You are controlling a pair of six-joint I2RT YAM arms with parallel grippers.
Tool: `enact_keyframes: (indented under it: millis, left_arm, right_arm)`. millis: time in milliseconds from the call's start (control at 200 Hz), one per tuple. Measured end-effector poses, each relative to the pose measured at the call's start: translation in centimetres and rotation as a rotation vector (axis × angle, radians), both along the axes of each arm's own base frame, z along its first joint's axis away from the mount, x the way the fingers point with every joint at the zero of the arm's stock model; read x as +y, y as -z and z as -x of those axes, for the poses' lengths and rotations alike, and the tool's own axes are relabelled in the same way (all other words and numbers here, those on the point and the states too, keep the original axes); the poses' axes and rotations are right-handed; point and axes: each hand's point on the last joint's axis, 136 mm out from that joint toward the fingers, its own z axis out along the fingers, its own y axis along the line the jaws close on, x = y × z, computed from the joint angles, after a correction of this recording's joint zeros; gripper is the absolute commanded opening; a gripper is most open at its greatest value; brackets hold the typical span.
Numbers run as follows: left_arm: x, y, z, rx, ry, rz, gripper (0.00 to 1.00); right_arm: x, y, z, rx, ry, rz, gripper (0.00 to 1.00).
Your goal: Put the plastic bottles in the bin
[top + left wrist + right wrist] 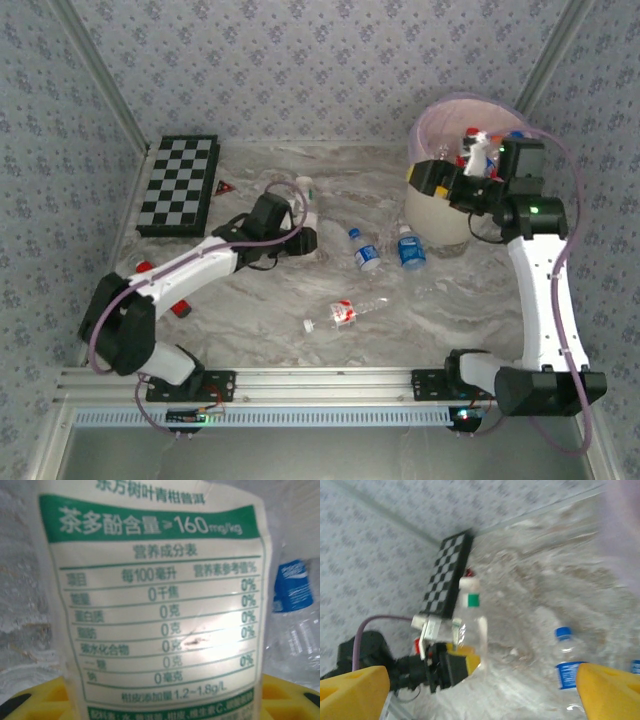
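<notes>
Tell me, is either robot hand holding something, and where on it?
The left gripper grips the green-label bottle around its lower body, cap up. The right gripper is open and empty.

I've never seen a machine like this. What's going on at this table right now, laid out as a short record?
Left pincer: closed on a green-label bottle with a white cap
Right pincer: open, holding nothing, up by the bin
Inside the bin: a few bottles
Loose on the table: two blue-label bottles, one red-label bottle lying on its side
Also there: chequered board, far left
</notes>
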Motion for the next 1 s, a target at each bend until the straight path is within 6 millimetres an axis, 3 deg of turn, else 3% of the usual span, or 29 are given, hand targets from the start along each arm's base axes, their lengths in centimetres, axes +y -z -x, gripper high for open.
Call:
enact_keyframes:
  millis: [180,265,360,520,685,795,865,1000]
  left_arm:
    - [-1.2,-3.0,0.3,-0.135,0.076,0.135,0.19]
    - [-2.2,-4.4,0.4,-0.176,0.131,0.191,0.2]
    - [-3.3,-5.6,0.8,-0.203,0.194,0.245,0.21]
    - [-5.0,-6.4,2.0,-0.222,0.295,0.299,0.22]
    - [-6.9,-5.7,3.4,-0.212,0.4,0.292,0.23]
    - [-7.7,-5.1,4.0,-0.198,0.439,0.285,0.24]
    - [-8.0,-4.8,4.0,-0.193,0.45,0.282,0.24]
    - [-8.3,-5.0,3.7,-0.204,0.46,0.28,0.26]
  right_arm:
    - [6.9,1.2,0.5,0.0,-0.199,-0.019,0.78]
    - [9.6,2.6,-0.4,0.02,-0.251,-0.024,0.74]
    - [11.3,4.8,-2.0,0.057,-0.268,-0.002,0.71]
    - [12.4,7.7,-4.8,0.097,-0.254,0.024,0.75]
    - [13.1,8.2,-6.6,0.078,-0.256,0.016,0.75]
    - [13.4,8.4,-7.0,0.073,-0.26,0.01,0.68]
    - [13.4,8.4,-7.2,0.071,-0.26,0.012,0.55]
    - [12.8,8.9,-7.7,0.084,-0.232,0.027,0.42]
